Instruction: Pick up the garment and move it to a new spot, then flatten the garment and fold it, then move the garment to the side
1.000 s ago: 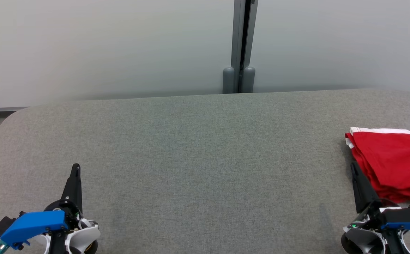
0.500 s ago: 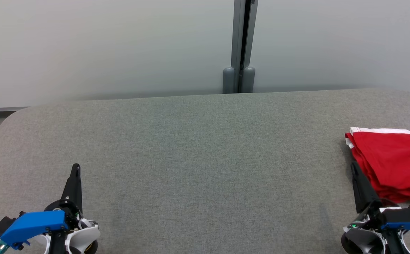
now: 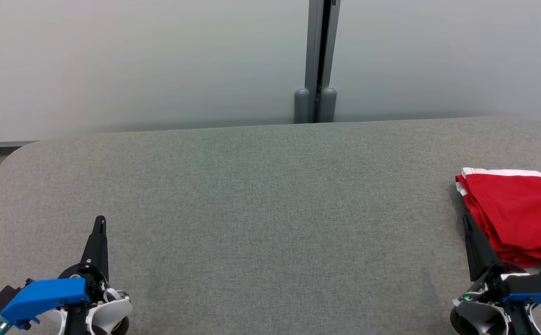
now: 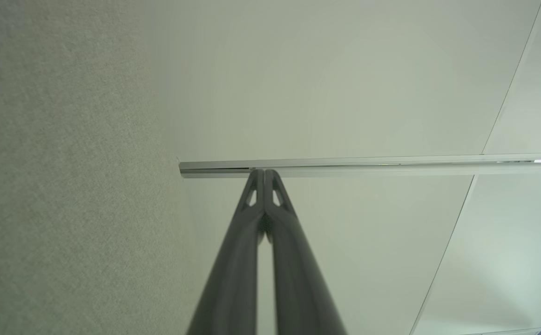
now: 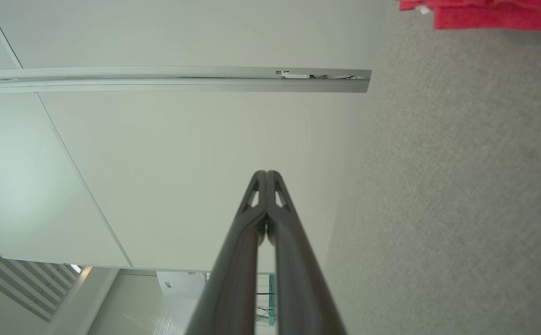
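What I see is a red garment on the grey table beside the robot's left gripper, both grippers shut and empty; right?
Not quite: the red garment lies beside the right gripper, not the left gripper, as the head view shows. It is on the grey table, and both grippers are shut and empty.

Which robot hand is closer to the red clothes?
Right. The right gripper is beside the left edge of the red clothes; the left gripper is far off across the gray table.
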Controlling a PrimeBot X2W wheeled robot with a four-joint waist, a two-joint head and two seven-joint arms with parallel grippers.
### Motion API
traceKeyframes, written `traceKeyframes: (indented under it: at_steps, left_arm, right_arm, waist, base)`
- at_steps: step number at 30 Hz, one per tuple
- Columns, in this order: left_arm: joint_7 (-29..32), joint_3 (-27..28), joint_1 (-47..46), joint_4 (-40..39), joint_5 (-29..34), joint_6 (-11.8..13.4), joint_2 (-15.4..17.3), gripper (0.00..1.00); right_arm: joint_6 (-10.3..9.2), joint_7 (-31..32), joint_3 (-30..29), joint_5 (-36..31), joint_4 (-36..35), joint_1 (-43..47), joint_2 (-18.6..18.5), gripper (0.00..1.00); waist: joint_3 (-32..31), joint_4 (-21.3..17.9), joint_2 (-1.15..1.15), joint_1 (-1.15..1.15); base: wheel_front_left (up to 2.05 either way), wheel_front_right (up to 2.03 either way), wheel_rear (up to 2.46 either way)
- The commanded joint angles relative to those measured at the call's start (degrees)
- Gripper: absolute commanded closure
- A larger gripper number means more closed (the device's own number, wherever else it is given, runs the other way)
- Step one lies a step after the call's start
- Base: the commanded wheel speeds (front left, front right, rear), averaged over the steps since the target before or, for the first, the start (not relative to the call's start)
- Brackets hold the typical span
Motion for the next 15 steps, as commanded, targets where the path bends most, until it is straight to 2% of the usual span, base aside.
traceKeyframes:
  at_steps: [1, 15]
  left_arm:
    - [0.1, 0.0, -0.6, -0.2, -0.2, -0.3, -0.1, 1.00]
    - [0.1, 0.0, -0.6, -0.2, -0.2, -0.3, -0.1, 1.00]
  right_arm:
    - [0.02, 0.2, -0.1, 0.2, -0.2, -0.6, -0.3, 1.00]
    - [0.02, 0.2, -0.1, 0.2, -0.2, -0.6, -0.3, 1.00]
  waist:
    - [0.0, 0.0, 0.00, 0.00]
    - [0.0, 0.0, 0.00, 0.00]
  base:
    - [0.00, 0.00, 0.00]
    - [0.00, 0.00, 0.00]
